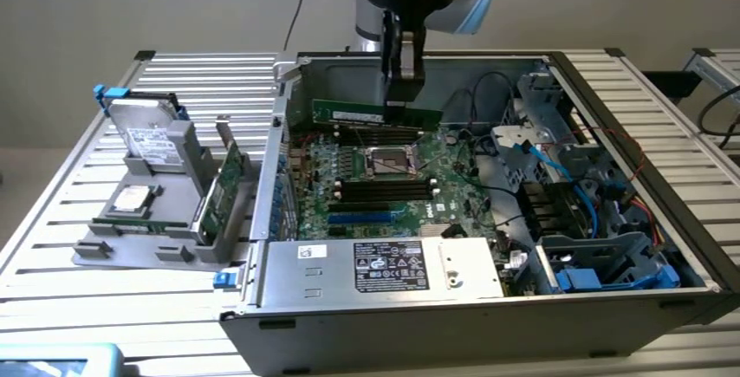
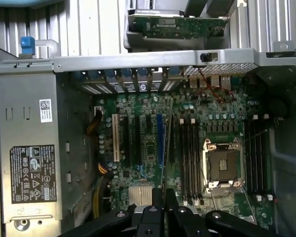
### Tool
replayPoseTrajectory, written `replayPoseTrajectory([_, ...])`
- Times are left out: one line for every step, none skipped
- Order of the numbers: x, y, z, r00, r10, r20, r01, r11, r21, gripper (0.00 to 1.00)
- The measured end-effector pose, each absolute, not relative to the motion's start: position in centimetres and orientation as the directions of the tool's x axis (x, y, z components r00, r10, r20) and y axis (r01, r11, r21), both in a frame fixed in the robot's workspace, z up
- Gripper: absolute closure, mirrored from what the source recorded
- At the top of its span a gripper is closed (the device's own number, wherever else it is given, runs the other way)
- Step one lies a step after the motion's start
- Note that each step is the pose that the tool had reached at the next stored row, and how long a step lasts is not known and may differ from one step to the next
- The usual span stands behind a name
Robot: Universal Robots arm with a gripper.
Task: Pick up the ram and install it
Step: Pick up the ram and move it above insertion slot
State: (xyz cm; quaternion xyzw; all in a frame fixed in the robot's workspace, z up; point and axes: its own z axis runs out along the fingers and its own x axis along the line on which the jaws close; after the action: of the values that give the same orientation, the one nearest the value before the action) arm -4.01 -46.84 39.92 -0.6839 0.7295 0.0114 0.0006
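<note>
The ram is a long green stick with a pale label. It hangs level inside the open computer case, above the far part of the motherboard. My gripper comes straight down from above and is shut on the ram's upper edge a little right of its middle. In the wrist view the ram appears edge-on as a thin line running out from my gripper. That line lies over the board between the blue slot and the black memory slots beside the CPU socket.
The power supply fills the case's near side. Loose cables and a drive cage crowd the exterior view's right. Outside the case on the left, a grey rack holds a hard drive and a green expansion card.
</note>
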Motion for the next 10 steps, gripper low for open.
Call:
replayPoseTrajectory([-3.9, -46.8, 39.9, -0.060, -0.998, -0.016, -0.998, 0.059, 0.016, 0.86])
replayPoseTrajectory([-3.9, -46.7, 39.8, -0.055, -0.998, -0.016, -0.998, 0.055, 0.016, 0.86])
replayPoseTrajectory([-3.9, -46.6, 39.7, -0.050, -0.999, -0.016, -0.999, 0.050, 0.016, 0.86])
replayPoseTrajectory([-3.9, -46.5, 39.6, -0.045, -0.999, -0.016, -0.999, 0.045, 0.015, 0.86])
replayPoseTrajectory([-3.9, -46.4, 39.5, -0.041, -0.999, -0.016, -0.999, 0.041, 0.015, 0.86])
replayPoseTrajectory([-3.9, -46.3, 39.4, -0.037, -0.999, -0.016, -0.999, 0.037, 0.015, 0.86])
replayPoseTrajectory([-3.9, -46.1, 39.3, -0.033, -0.999, -0.016, -0.999, 0.033, 0.014, 0.86])
replayPoseTrajectory([-3.8, -46.0, 39.2, -0.030, -0.999, -0.016, -0.999, 0.030, 0.014, 0.86])
replayPoseTrajectory([-3.8, -45.8, 39.1, -0.026, -1.000, -0.016, -1.000, 0.026, 0.014, 0.86])
replayPoseTrajectory([-3.8, -45.7, 39.1, -0.022, -1.000, -0.016, -1.000, 0.022, 0.014, 0.86])
